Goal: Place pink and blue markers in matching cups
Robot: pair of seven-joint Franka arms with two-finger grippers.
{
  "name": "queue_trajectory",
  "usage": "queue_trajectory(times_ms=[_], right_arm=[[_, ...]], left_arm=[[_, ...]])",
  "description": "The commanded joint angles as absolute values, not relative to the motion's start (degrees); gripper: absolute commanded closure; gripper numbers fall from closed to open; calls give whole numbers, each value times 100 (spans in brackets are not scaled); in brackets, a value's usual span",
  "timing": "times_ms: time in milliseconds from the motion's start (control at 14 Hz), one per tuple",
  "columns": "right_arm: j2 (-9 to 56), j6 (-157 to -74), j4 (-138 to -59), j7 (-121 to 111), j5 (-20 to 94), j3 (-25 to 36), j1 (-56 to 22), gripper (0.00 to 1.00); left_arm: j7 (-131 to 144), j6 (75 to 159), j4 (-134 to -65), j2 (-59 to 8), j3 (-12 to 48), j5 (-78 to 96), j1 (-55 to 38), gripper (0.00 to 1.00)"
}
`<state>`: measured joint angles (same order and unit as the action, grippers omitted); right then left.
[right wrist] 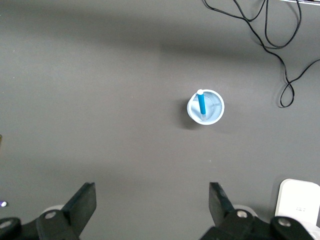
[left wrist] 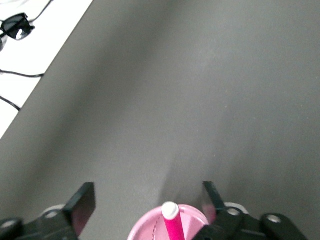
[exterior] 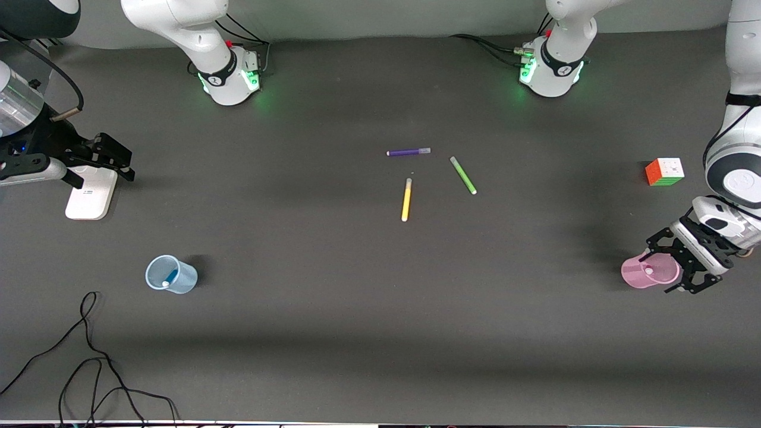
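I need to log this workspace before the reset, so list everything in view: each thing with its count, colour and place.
Translucent pale blue plastic cup: one, toward the right arm's end of the table.
Bright blue felt-tip marker: one, standing in the pale blue cup.
Translucent pink plastic cup: one, toward the left arm's end.
Magenta-pink felt-tip marker: one, standing in the pink cup.
Purple marker: one, mid-table.
Green marker: one, beside the purple one, nearer the front camera.
Yellow marker: one, nearest of the three loose markers.
Multicoloured puzzle cube: one, farther than the pink cup.
White flat device: one, right arm's end.
Black cable: near edge.
Left pincer: open, over the pink cup.
Right pincer: open, waiting over the white device.
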<state>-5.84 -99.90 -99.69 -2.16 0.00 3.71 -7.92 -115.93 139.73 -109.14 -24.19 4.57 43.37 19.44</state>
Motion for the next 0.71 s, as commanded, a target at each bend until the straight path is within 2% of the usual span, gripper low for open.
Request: queue_trajectory(times_ms=[0,143,357,643], right_arm=[[-545,-9381,-9608,-272,105,211,-729,0],[-545,-9167,-9536,-290,88,202,-738,0],[-554,-9176,-9527,-229,62,158,-738,0],[-492,-9246,-9519,-220,88,141,-738,0]], left_arm=[[-10762,13485,-10723,-2198,457,4334,1960,0],[-10198,12992,-10653,-2075,440,3974,2004,0],[-9250,12692,-10652,-1706,439,3448,1986,0],[-6888,11938,-10565,-1144,501,2552,1864,0]])
